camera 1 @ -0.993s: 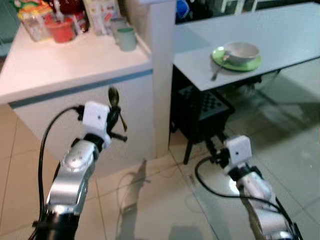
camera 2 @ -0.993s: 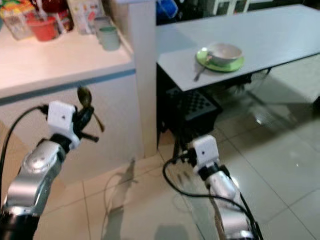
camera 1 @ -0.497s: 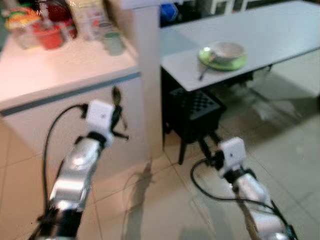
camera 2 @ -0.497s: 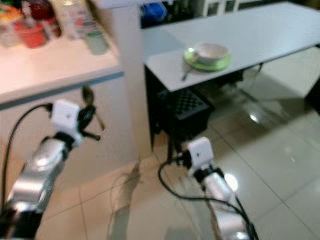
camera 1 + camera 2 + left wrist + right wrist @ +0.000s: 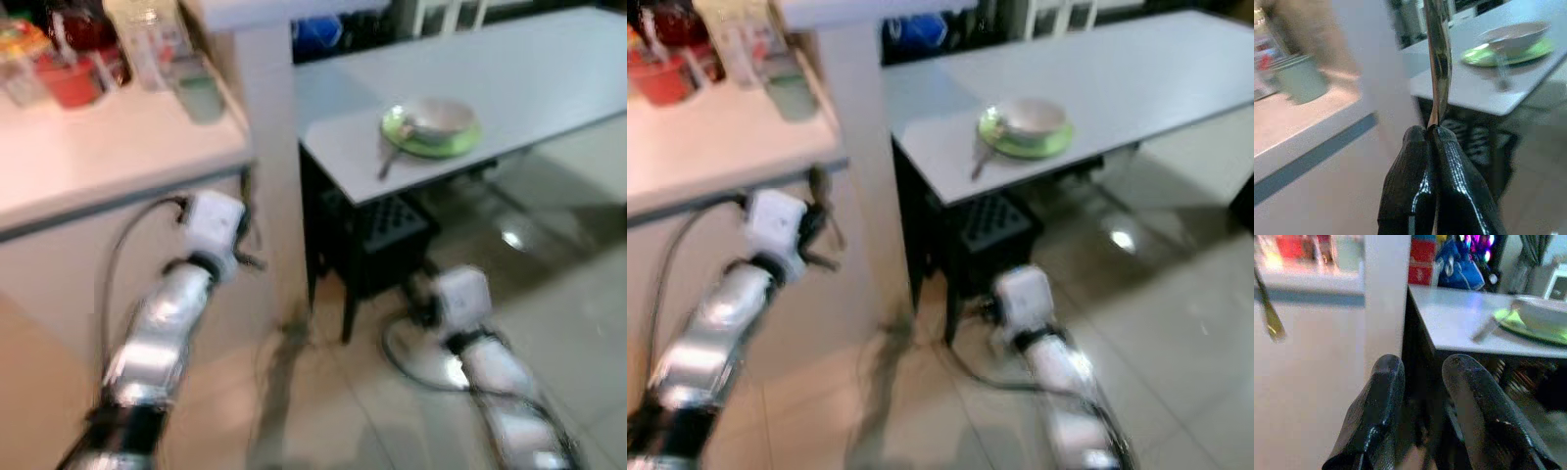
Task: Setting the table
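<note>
On the grey table [image 5: 549,69] ahead of me I see a green plate [image 5: 431,137] with a white bowl [image 5: 441,115] on it, near the table's front corner. One piece of cutlery [image 5: 389,160] lies just beside the plate, with its end leaning on the rim.

My left gripper [image 5: 1431,134] is raised in front of the white counter [image 5: 98,162]. Its two black fingers [image 5: 1405,181] are pressed together on the handle of a metal spoon [image 5: 1437,58], which stands upright above the tips. My right gripper [image 5: 1422,367] hangs low over the tiled floor [image 5: 1176,323], near the dark chair [image 5: 377,235] under the table. Its fingers are a little apart and hold nothing.

Both head pictures are blurred. On the counter stand a pale green cup [image 5: 201,98] and a red container [image 5: 69,80], with other jars that I cannot identify.
</note>
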Robot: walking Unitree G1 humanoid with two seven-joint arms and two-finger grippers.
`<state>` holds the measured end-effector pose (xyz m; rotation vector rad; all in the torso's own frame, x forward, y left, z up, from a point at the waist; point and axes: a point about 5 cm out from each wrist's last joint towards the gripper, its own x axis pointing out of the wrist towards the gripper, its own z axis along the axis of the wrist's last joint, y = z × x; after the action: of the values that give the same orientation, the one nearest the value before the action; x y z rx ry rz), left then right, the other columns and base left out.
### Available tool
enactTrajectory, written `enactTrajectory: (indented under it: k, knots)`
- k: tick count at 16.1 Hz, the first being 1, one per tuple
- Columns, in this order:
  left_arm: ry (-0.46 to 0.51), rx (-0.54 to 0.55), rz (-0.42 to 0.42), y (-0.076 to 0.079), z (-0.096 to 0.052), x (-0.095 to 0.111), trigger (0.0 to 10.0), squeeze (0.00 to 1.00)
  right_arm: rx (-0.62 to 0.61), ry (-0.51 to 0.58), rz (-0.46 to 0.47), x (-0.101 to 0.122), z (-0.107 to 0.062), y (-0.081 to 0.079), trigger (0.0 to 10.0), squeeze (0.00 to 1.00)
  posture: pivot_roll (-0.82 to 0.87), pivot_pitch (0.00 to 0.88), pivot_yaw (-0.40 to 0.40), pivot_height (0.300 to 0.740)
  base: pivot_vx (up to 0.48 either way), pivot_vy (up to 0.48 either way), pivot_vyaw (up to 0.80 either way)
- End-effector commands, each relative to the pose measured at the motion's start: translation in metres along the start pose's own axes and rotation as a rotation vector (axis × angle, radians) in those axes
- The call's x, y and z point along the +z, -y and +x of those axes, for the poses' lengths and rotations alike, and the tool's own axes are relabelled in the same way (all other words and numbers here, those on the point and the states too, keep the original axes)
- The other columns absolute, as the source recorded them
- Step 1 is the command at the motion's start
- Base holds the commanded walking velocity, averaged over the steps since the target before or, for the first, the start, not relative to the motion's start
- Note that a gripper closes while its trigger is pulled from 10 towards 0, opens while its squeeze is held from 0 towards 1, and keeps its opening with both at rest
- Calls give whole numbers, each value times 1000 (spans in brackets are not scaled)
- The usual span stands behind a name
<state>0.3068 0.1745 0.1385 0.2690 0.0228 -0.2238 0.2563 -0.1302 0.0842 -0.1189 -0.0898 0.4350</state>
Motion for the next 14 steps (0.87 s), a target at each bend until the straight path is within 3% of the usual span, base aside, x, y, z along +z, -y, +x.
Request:
enactTrajectory:
  k: [1,14]
  knots:
    - [41,-22,5,8,5,11,0,0,-24,-30,-21,-4,-7,10,10000,0,12,0,67,740,379,-289,0]
    - [37,-48,40,20,9,14,0,0,-15,-35,-14,-7,-6,4,10000,0,-2,0,87,740,364,-306,0]
